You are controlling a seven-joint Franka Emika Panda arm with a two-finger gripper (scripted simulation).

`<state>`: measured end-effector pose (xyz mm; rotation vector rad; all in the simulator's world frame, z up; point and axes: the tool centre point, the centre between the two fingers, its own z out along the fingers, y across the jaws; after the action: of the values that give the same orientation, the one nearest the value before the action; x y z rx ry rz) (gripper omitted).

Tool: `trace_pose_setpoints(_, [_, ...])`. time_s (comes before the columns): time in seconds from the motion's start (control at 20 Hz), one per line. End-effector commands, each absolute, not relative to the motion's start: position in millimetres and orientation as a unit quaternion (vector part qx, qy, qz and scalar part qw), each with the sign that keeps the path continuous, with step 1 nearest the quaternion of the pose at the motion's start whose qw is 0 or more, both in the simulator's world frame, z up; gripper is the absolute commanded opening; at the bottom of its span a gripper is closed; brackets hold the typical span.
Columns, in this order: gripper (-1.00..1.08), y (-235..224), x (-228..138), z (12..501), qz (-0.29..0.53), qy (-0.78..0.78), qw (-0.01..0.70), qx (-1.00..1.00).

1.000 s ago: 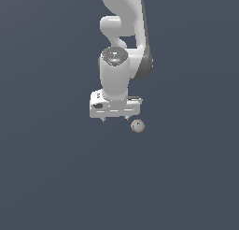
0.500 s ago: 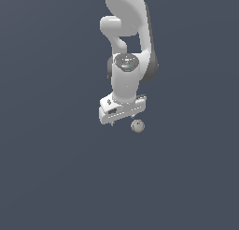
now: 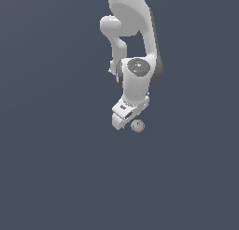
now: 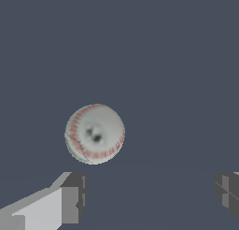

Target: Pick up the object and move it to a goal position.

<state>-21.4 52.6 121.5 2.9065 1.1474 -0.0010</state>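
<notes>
The object is a small whitish ball [image 3: 137,126] with reddish stitch marks, lying on the dark grey floor. In the wrist view the ball [image 4: 94,133] is large and sits apart from the two fingers, nearer one fingertip [image 4: 70,196] than the other. My gripper [image 3: 125,121] hangs low under the white arm, just to the exterior view's left of the ball. Its jaws stand wide apart and hold nothing. In the exterior view the hand body hides the fingertips.
The white Panda arm [image 3: 133,42] rises from the gripper to the top of the exterior view. A plain dark grey floor [image 3: 56,168] lies all around.
The gripper has turned about its vertical axis and sunk lower, toward the ball. The wrist has swung to the exterior view's right. The ball has not moved.
</notes>
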Motion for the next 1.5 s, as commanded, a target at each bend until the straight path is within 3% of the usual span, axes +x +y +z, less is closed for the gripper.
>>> trace_pose_setpoints(0.0, [1.00, 63, -25, 116, -0.001, 0.409, 0.007, 0.913])
trace_pose_setpoints(0.65, [1.00, 96, -40, 100, 0.000, 0.539, 0.001, 0.842])
trace_pose_setpoints(1.45, [1.00, 99, -42, 69, 0.000, 0.552, 0.000, 0.834])
